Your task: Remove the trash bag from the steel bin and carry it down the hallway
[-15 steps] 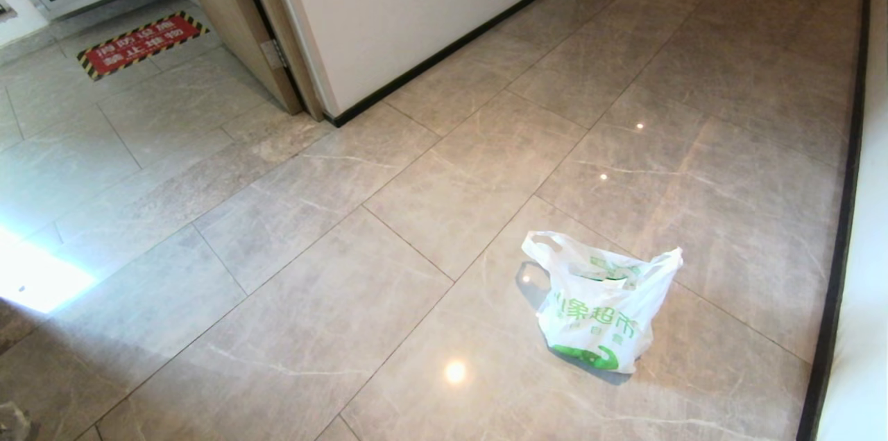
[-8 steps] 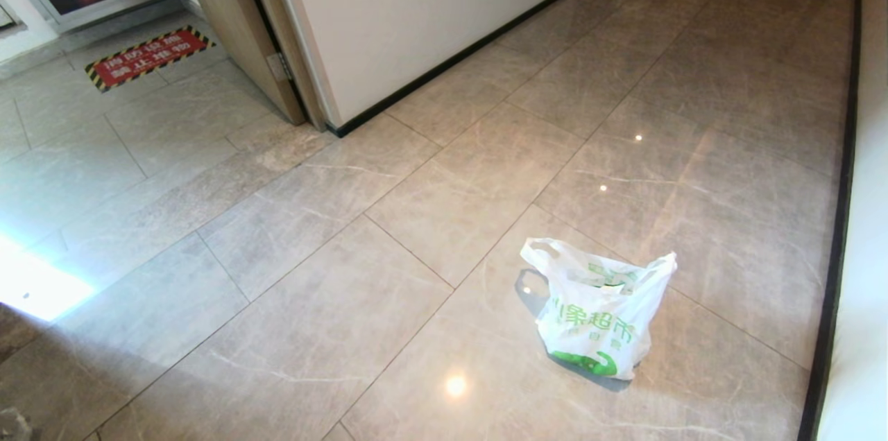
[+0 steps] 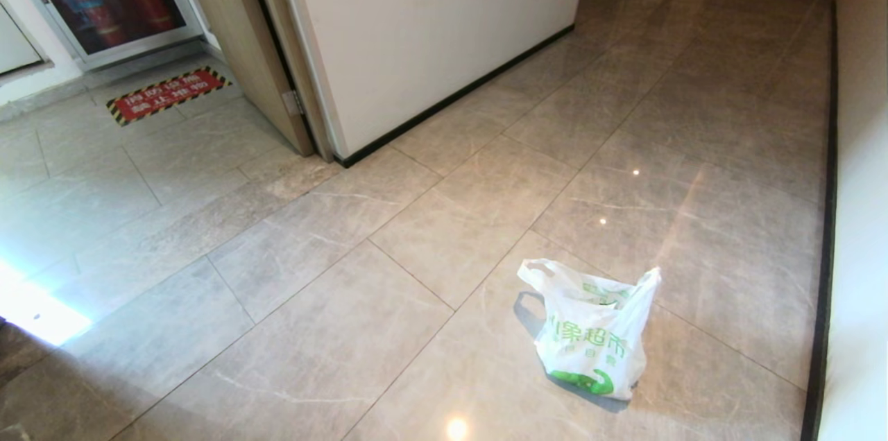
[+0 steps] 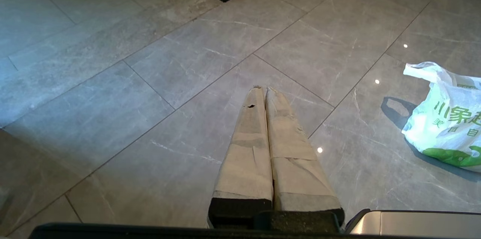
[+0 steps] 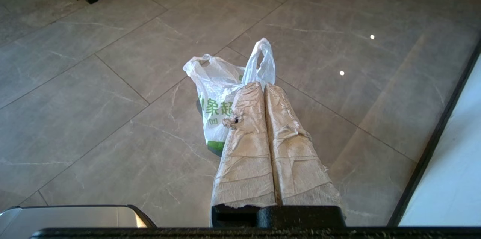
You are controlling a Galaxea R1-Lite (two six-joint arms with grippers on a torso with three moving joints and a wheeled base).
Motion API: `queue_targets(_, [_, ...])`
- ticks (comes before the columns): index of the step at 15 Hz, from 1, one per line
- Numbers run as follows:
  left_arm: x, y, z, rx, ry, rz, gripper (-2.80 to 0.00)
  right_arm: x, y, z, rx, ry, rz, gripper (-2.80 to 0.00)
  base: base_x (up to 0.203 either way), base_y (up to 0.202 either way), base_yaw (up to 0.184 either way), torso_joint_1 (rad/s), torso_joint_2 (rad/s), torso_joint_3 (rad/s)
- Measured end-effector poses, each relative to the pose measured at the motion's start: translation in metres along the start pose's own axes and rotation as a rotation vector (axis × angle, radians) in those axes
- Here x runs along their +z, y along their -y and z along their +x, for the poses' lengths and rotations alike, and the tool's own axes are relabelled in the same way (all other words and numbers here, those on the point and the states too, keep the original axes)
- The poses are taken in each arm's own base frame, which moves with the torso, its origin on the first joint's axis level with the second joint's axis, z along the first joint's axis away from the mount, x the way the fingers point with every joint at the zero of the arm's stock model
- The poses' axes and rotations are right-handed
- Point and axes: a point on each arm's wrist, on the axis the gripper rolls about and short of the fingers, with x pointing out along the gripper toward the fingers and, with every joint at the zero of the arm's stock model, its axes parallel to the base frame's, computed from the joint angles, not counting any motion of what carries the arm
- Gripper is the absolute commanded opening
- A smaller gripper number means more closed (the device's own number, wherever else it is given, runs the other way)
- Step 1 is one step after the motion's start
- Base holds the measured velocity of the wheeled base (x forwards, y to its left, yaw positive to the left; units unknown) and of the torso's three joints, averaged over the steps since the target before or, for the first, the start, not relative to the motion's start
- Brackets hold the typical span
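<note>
The trash bag stands on the grey tiled hallway floor, white with green characters and a green logo, its two loop handles sticking up. Nothing holds it. In the left wrist view my left gripper hangs shut and empty over bare tiles, with the trash bag well off to its side. My right gripper is shut and empty too, its taped fingers in front of the trash bag and apart from it. Neither arm shows in the head view. The steel bin is out of view.
A white wall with black skirting ends at a corner beside a wooden door frame. A red warning sign is stuck to the floor on the left. Another wall runs along the right. The hallway stretches ahead.
The head view has tilted upward, so the whole scene has slid down the picture and more of the hallway's far end shows. The bag has stayed put on the floor.
</note>
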Motion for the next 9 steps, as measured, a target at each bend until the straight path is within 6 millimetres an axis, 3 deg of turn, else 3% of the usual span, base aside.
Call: queue_targets(9, [0.0000,0.0000,0.0000,0.000,0.000,0.000,-2.80,-0.0002,0.0000,0.0001,0.001,-0.001,-0.002,-2.80,0.000,0.000,0.000,0.003,0.00,0.200])
